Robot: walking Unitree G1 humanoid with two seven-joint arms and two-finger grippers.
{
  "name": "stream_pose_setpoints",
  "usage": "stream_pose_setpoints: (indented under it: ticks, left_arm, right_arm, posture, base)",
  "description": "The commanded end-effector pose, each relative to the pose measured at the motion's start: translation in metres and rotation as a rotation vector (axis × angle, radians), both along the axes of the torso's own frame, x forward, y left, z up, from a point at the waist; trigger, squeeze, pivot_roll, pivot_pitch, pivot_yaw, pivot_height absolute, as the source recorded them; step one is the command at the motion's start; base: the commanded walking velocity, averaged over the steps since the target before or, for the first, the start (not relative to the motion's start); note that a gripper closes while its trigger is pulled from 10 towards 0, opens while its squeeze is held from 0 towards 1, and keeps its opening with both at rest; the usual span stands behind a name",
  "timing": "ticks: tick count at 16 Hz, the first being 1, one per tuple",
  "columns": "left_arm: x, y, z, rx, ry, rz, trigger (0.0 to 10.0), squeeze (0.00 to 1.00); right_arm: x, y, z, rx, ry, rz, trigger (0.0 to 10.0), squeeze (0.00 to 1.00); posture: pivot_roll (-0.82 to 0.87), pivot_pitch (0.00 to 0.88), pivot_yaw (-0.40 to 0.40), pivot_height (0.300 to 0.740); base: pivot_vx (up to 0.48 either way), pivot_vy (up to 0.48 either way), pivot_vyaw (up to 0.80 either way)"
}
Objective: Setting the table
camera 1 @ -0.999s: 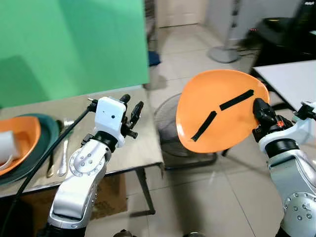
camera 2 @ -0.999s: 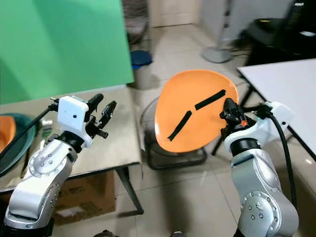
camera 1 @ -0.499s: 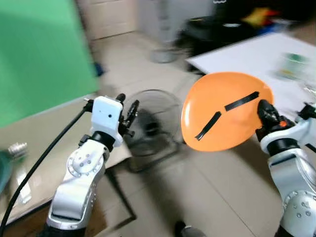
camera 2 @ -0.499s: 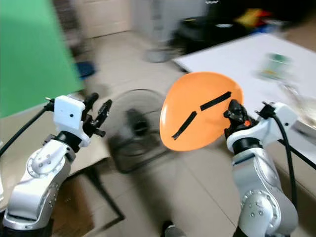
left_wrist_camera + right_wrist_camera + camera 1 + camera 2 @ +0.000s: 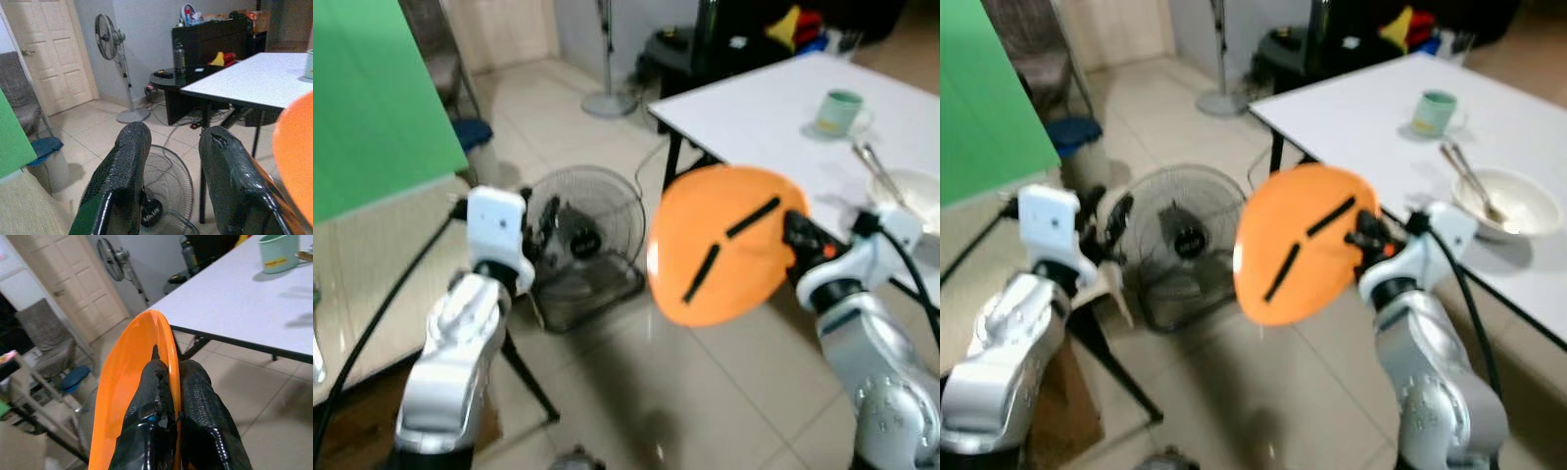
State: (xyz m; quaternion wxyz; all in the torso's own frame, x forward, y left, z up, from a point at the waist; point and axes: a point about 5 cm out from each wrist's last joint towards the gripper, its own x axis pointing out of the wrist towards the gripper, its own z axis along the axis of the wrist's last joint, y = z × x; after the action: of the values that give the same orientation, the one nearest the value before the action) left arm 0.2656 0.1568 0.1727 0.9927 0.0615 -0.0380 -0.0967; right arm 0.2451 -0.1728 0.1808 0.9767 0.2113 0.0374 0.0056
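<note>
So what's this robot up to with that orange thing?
It is carrying an orange plate, pinched by its rim in the right gripper and held up on edge. In front of it is a white table with a green mug and a white bowl with a spoon in it. The left gripper is open and holds nothing. A floor fan lies on the tiles between the arms. The plate has not been set down yet.

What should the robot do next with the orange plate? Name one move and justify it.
Probably step toward the white table. The right end effector is clamped on the orange plate's rim, holding it upright in the air over the floor, short of the table, where a green mug and white bowl already sit.
</note>
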Motion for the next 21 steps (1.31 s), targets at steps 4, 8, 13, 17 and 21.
stream_pose_setpoints:
  ticks: [4, 8, 13, 17, 21]
  left_arm:
    - [-0.0009, 0.0035, 0.0034, -0.013, -0.004, -0.004, 10.0, 0.00]
    - [-0.0005, 0.0059, 0.0043, -0.015, 0.006, -0.007, 10.0, 0.00]
    - [0.0001, 0.0057, 0.0045, -0.012, 0.016, -0.023, 10.0, 0.00]
    - [0.0015, 0.0019, 0.0056, -0.004, 0.012, -0.046, 10.0, 0.00]
    - [0.0006, 0.0017, 0.0032, -0.008, 0.019, -0.048, 10.0, 0.00]
  right_arm:
    - [0.0050, 0.0092, 0.0073, -0.006, -0.034, 0.061, 10.0, 0.00]
    - [0.0066, 0.0110, 0.0046, 0.002, -0.027, 0.067, 10.0, 0.00]
    - [0.0065, 0.0098, -0.0008, 0.007, -0.009, 0.036, 10.0, 0.00]
    - [0.0071, 0.0084, -0.0008, 0.005, -0.010, 0.031, 10.0, 0.00]
    - [0.0083, 0.0102, 0.0006, 0.004, -0.019, 0.048, 10.0, 0.00]
  posture:
    - [0.07, 0.000, 0.027, 0.740]
    - [0.07, 0.000, 0.030, 0.740]
    - [0.07, 0.000, 0.043, 0.740]
    - [0.07, 0.000, 0.040, 0.740]
    - [0.07, 0.000, 0.032, 0.740]
  base:
    - [0.140, 0.000, 0.00]
    - [0.336, 0.000, 0.00]
    - [0.361, 0.000, 0.00]
    - [0.336, 0.000, 0.00]
    - [0.331, 0.000, 0.00]
